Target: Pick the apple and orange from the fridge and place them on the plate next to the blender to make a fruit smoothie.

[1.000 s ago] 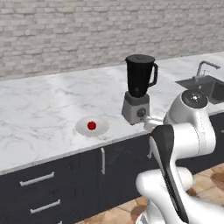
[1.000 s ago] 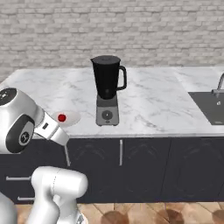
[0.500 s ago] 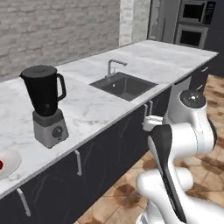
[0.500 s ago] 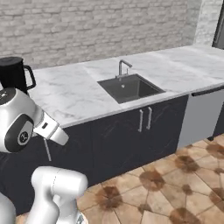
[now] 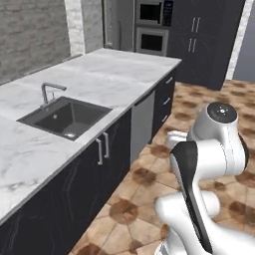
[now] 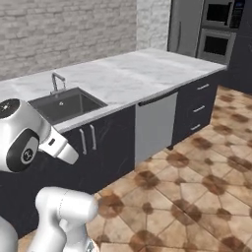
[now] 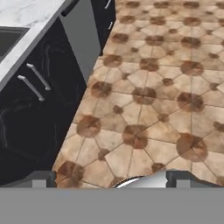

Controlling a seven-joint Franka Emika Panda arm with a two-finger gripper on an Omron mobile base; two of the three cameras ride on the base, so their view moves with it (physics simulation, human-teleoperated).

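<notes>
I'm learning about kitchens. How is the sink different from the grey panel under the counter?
The sink is a dark basin sunk flat into the marble countertop, while the grey panel stands upright below the counter's edge. The sink has a silver faucet behind it; the grey panel is plain and lighter than the sink. Both are rectangular and sit along the same counter.

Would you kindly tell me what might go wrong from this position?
1. The base stands close beside the dark cabinets; swinging the arm could clip their handles.
2. The open tool is empty and faces the tiled floor, so fruit still needs fetching from the fridge.
</notes>
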